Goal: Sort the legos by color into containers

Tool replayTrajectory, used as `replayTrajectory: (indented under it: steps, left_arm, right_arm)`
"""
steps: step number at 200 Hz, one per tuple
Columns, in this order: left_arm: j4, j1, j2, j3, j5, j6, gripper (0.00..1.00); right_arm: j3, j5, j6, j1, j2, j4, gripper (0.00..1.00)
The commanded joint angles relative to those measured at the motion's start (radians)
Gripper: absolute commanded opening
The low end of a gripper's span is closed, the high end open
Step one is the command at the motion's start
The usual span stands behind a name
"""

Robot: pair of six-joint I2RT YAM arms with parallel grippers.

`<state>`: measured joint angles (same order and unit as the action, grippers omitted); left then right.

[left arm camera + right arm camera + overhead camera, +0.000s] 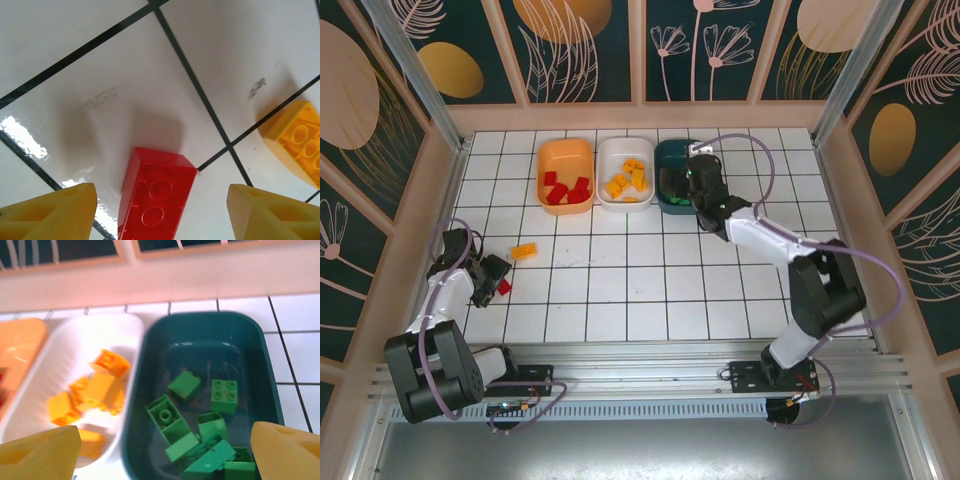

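At the far left, the left gripper [161,199] is low over the table [650,290] with its jaws parted and nothing held. The red brick [156,187] lies flat on a white tile directly between them, with a gap showing on either side. This relation decides the coming move. The brick's long axis runs roughly away from the wrist camera, tilted a little, and so across the line joining the two fingertips. We judge that the jaws closing would meet its narrow width and long sides, perhaps after a small turn of the wrist to square up. This arm is plainly the nearer one for that piece. Just to the right, apart from the red brick, a loose orange brick [524,250] lies on the table, also on the left arm's side. Further right, along the back edge, stand the three containers. The orange tray [566,143] holds red bricks [562,190]. The white tray [625,141] beside it holds yellow-orange bricks [628,178]. The dark teal tray [205,335] holds green bricks [200,440]. The right gripper [164,429] hangs above that teal tray with its jaws spread wide and empty, well apart from the two pieces we see out on the table.
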<state>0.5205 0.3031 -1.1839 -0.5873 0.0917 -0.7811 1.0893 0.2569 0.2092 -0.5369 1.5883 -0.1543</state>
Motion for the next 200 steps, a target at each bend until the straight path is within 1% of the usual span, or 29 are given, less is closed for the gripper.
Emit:
replayTrajectory:
  steps: [1,41,64,81,118,148,185,200]
  left_arm:
    - [-0.002,0.008,-0.025,0.019,-0.004,-0.015,0.67]
    - [-0.101,0.009,-0.086,0.032,0.046,0.021,0.68]
    - [-0.122,0.009,-0.115,0.028,0.042,0.041,0.68]
    - [-0.137,0.01,-0.144,0.027,0.042,0.049,0.67]
    - [-0.168,0.009,-0.178,0.029,0.051,0.053,0.52]
    - [-0.177,0.007,-0.155,0.027,0.053,0.048,0.45]
    - [-0.177,0.007,-0.118,0.027,0.08,0.048,0.35]
    - [-0.172,0.006,-0.101,0.022,0.092,0.051,0.32]
  right_arm:
    - [-0.07,0.012,0.046,-0.005,-0.078,-0.071,0.89]
    - [-0.148,-0.03,0.071,-0.005,-0.164,-0.092,0.89]
    - [-0.178,-0.041,0.08,-0.005,-0.178,-0.098,0.89]
    - [-0.196,-0.057,0.089,-0.005,-0.186,-0.106,0.88]
    - [-0.233,-0.075,0.109,-0.023,-0.21,-0.12,0.87]
    - [-0.243,-0.079,0.113,-0.026,-0.227,-0.11,0.87]
    - [-0.249,-0.078,0.114,-0.031,-0.243,-0.107,0.86]
    - [-0.252,-0.079,0.117,-0.034,-0.245,-0.108,0.86]
